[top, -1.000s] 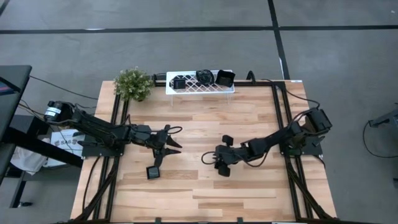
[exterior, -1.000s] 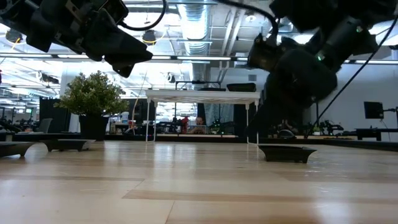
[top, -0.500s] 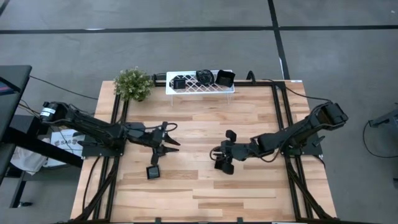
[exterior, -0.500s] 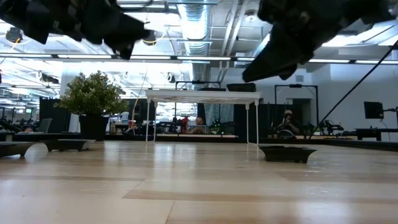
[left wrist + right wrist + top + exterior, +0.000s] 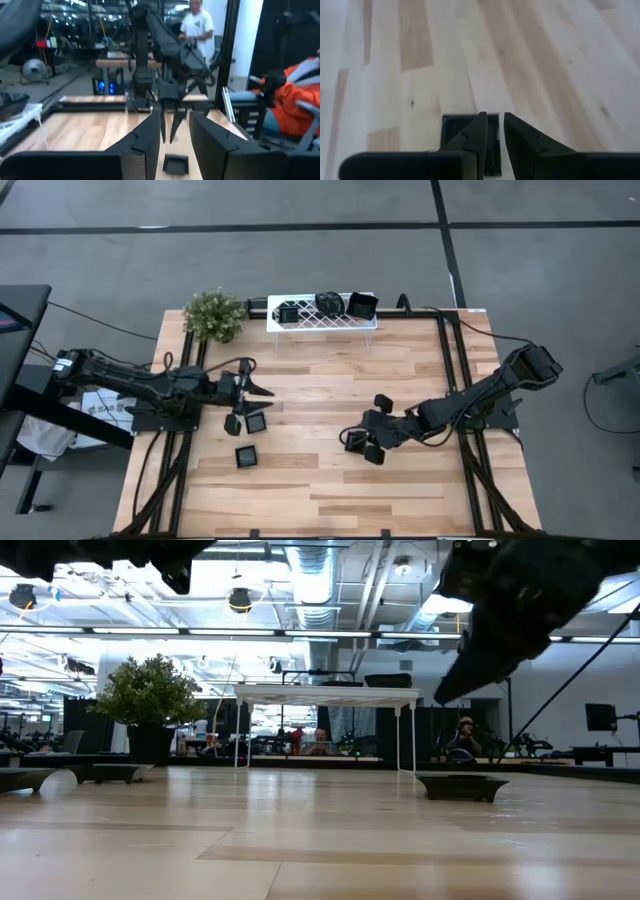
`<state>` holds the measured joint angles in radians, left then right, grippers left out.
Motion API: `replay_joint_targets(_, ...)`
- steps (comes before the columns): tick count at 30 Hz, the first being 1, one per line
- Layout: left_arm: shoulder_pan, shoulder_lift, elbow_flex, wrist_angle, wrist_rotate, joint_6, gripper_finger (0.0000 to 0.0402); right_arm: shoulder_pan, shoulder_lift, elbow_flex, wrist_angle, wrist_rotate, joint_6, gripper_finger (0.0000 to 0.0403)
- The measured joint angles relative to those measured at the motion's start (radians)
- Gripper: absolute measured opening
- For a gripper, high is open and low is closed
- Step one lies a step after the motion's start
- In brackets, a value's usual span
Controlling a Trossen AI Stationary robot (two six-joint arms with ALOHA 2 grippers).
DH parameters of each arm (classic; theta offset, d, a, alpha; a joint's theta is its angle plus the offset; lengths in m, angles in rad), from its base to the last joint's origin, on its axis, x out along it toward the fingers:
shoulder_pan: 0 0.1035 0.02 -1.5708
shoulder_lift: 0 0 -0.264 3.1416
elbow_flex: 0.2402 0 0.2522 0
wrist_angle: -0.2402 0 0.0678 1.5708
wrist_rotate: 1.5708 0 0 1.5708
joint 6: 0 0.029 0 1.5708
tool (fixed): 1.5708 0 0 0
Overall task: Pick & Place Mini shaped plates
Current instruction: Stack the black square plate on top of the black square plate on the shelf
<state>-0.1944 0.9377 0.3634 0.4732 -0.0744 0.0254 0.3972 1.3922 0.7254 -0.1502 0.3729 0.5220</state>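
You had even, bright overhead light on the table (image 5: 330, 400), backlit dark arms in the low view, and soft blur in both wrist views.

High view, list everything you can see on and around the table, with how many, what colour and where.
table: one, light wood, centre.
plant: one, green, far left corner.
rack: one, white lattice, far edge.
plates on the rack: three, black.
plates on the table: at least three, black; two on the left, one by the right hand.
left hand: dark, open, left side, above the two plates.
right hand: dark, right of centre.
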Motion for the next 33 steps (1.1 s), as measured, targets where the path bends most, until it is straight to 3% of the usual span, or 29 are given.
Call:
replay_joint_targets(9,-0.004,-0.017,-0.016,-0.065,0.003,-0.066,0.0106,-0.008,0.000,0.000,-0.027,0.022,-0.021,0.0060)
replay_joint_targets(15,0.014,0.031,-0.078,-0.071,0.003,-0.137,0.0106,-0.007,0.004,0.000,-0.112,-0.025,0.099,0.0060)
replay_joint_targets(18,0.012,0.056,-0.090,-0.071,0.008,-0.148,0.0106,-0.007,0.026,0.000,-0.105,-0.073,0.108,0.0060)
replay_joint_targets(33,0.011,0.114,-0.092,-0.042,0.008,-0.172,0.0106,-0.061,0.151,0.001,-0.017,-0.113,0.054,0.0067)
